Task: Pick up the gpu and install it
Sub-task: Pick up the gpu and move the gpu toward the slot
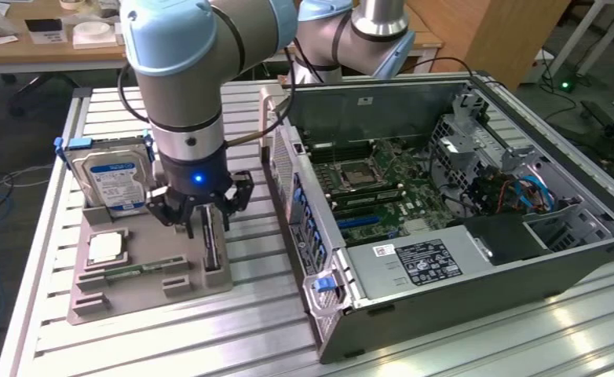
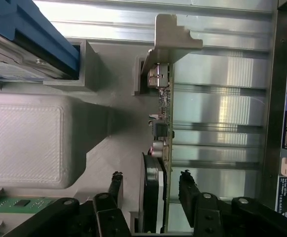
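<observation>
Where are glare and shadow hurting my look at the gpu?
Exterior view: the gpu looks dark against the grey holder, and glare streaks the table nearest the camera. Wrist view: white glare on the table slats beside the gpu, a soft shadow across the holder, yet the card's edge is visible.

The arm [image 1: 187, 94] has smooth silver-grey tubes with rounded pale-blue caps at its joints, and a thin black cable [image 1: 122, 88] loops beside it well above the gripper [image 1: 207, 224]. Just above the gripper, a black collar carries a small glowing blue light [image 1: 196, 179]. The gripper is black, and its jointed fingers [image 2: 188, 192] are fastened with round silver pins [image 2: 203, 196].
</observation>
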{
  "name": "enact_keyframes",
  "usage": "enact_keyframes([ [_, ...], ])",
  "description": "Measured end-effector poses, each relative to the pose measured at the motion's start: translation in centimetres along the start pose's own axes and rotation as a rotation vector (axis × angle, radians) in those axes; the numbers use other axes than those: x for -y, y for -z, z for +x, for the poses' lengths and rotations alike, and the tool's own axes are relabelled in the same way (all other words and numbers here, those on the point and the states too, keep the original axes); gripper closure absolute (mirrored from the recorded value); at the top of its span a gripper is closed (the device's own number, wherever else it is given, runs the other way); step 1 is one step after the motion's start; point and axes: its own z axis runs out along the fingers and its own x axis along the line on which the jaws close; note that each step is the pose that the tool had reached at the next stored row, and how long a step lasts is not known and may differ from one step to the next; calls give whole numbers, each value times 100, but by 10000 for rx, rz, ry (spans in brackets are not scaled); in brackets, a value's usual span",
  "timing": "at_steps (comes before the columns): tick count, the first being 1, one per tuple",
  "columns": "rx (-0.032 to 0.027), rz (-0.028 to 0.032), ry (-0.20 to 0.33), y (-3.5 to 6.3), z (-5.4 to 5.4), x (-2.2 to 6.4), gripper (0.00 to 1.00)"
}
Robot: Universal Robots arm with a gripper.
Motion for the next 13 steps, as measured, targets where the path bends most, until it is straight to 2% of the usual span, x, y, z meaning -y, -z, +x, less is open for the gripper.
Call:
enact_keyframes([
  [4,-2,2,-14,-13,1,1,44],
  [5,0,0,-14,-16,1,0,50],
  [7,1,-1,-14,-22,0,0,50],
  [8,2,-2,-15,-25,-1,0,56],
  [11,1,-1,-16,-31,-2,0,58],
  [12,2,-2,-15,-36,-7,1,65],
  [13,3,-2,-17,-43,-9,1,65],
])
